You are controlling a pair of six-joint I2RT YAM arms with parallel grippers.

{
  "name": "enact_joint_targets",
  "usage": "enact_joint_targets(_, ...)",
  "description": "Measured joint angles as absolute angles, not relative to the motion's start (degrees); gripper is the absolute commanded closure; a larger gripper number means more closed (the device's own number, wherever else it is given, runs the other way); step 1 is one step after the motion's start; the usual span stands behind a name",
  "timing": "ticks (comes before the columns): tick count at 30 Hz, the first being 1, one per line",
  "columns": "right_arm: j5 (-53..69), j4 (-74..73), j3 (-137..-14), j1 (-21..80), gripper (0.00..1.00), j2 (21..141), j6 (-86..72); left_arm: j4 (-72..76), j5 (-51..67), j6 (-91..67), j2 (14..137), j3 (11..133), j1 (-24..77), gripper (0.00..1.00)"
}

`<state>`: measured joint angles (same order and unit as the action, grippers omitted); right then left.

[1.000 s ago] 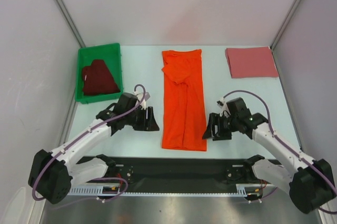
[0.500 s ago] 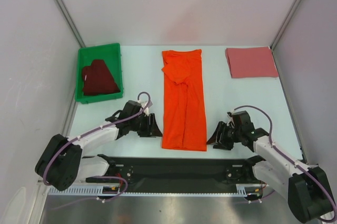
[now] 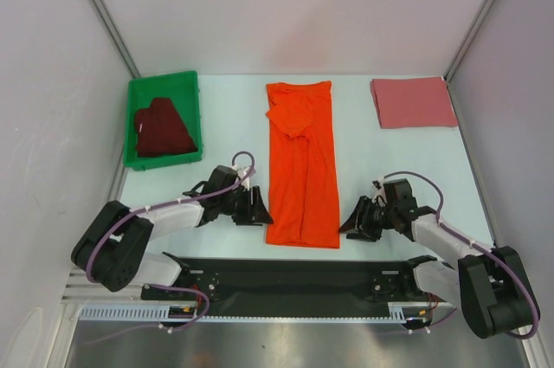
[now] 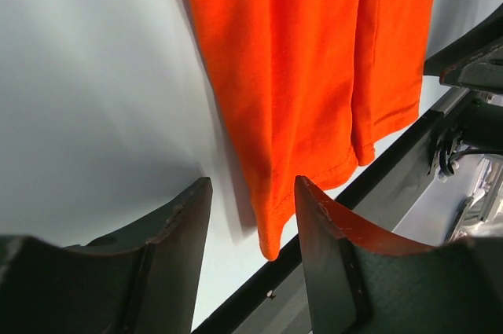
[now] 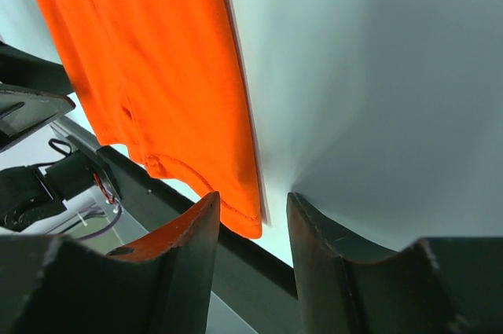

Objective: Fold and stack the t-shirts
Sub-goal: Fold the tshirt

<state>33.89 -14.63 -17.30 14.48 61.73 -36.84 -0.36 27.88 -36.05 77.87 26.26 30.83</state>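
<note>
**Both grippers apart at the orange shirt's near corners**

Top external: I have the left gripper (image 3: 260, 209) low on the table (image 3: 234, 117), just beside the lower left corner of the orange t-shirt (image 3: 301, 169). The right gripper (image 3: 349, 222) sits just beside the lower right corner. The shirt lies as a long strip down the middle of the frame. The dusty pink t-shirt (image 3: 413, 101) is folded flat at the upper right. The maroon t-shirt (image 3: 163, 130) is in the green bin (image 3: 163, 87) at the upper left. Bare table runs down either side of the orange strip. The black base rail (image 3: 294, 277) lies close below its hem.

Left wrist: the left gripper (image 4: 251, 192) has its fingers (image 4: 177, 247) apart, clamped on nothing. The shirt's (image 4: 299, 59) hem corner points down into the gap, nearer the right-hand finger. I cannot tell whether it touches. The rail (image 4: 385, 165) crosses the lower right, near the hem.

Right wrist: the right gripper (image 5: 251, 200) is also apart and holds nothing. The shirt's (image 5: 149, 59) corner reaches between the fingertips, by the left-hand finger. Open table (image 5: 377, 75) fills the right of the frame.
</note>
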Motion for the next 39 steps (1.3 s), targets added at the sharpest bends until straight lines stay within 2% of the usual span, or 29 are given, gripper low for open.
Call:
enact_joint_targets(11, 35.48, -12.4, -17.3, 14.5, 0.58, 63.99, -36.16, 1.5, 28.42, -37.54, 78.65, 25.17, 32.08, 0.6)
enact_joint_targets(24, 37.6, -7.73, -17.39, 15.92, 0.61, 68.16, -36.53, 2.94, 30.13, -38.11, 80.97, 25.17, 32.49, 0.7)
enact_joint_targets(28, 38.26, -5.45, -17.39, 16.19, 0.68, 70.35, -36.86, 3.11, 30.41, -38.15, 81.47, 25.17, 32.51, 0.72)
enact_joint_targets(31, 38.59, -4.03, -17.37, 16.19, 0.78, 71.92, -37.21, 3.25, 30.63, -38.11, 81.78, 25.17, 32.51, 0.76)
enact_joint_targets(33, 38.59, -3.62, -17.37, 16.19, 0.83, 72.6, -37.34, 3.22, 30.63, -38.11, 81.91, 25.17, 32.51, 0.82)
enact_joint_targets(34, 38.44, -3.53, -17.37, 16.21, 0.9, 72.73, -37.3, 3.16, 30.61, -38.04, 82.04, 25.17, 32.51, 0.85)
enact_joint_targets(35, 38.17, -3.53, -17.37, 16.25, 0.94, 72.79, -37.21, 3.11, 30.61, -38.04, 82.13, 25.17, 32.51, 0.94)
enact_joint_targets(36, 37.87, -3.57, -17.37, 16.25, 0.97, 72.88, -37.21, 2.98, 30.57, -38.04, 82.15, 25.17, 32.51, 0.98)
enact_joint_targets(39, 37.65, -3.64, -17.47, 16.62, 1.0, 72.95, -36.8, 2.72, 30.61, -37.93, 82.13, 25.21, 32.56, 1.0)
